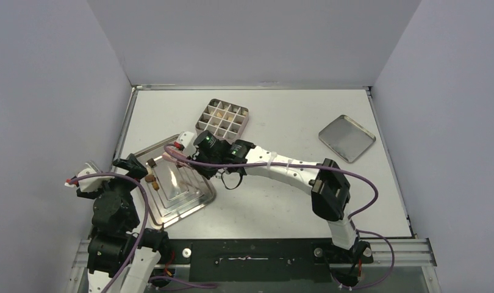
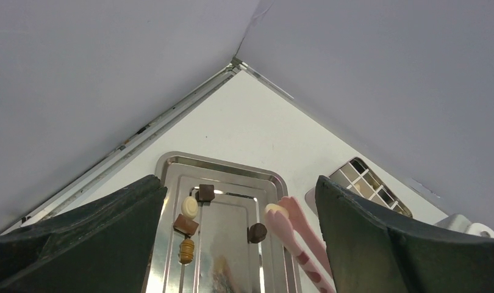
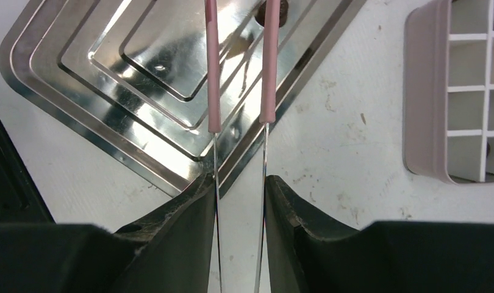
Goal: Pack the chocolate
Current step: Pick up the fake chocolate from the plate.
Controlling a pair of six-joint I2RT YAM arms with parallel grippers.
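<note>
Several chocolate pieces lie on the silver stepped tray [image 2: 226, 168]: a dark cube [image 2: 206, 192], a cream round [image 2: 189, 207], a brown cube [image 2: 185, 225], a tan ribbed piece [image 2: 186, 250] and a dark round [image 2: 257, 232]. My right gripper [image 3: 239, 189] is shut on pink tongs [image 3: 213, 73], which reach over the tray's right edge. In the left wrist view the tongs' tips [image 2: 290, 226] pinch a cream piece [image 2: 275, 209]. My left gripper [image 2: 241, 244] is open and empty, raised high beside the tray's left side [image 1: 135, 163]. The gridded tin [image 1: 223, 119] holds several pieces.
The tin's lid [image 1: 347, 137] lies upside down at the far right of the table. The tin [image 3: 452, 91] sits just right of the tongs in the right wrist view. Grey walls close in the table on three sides.
</note>
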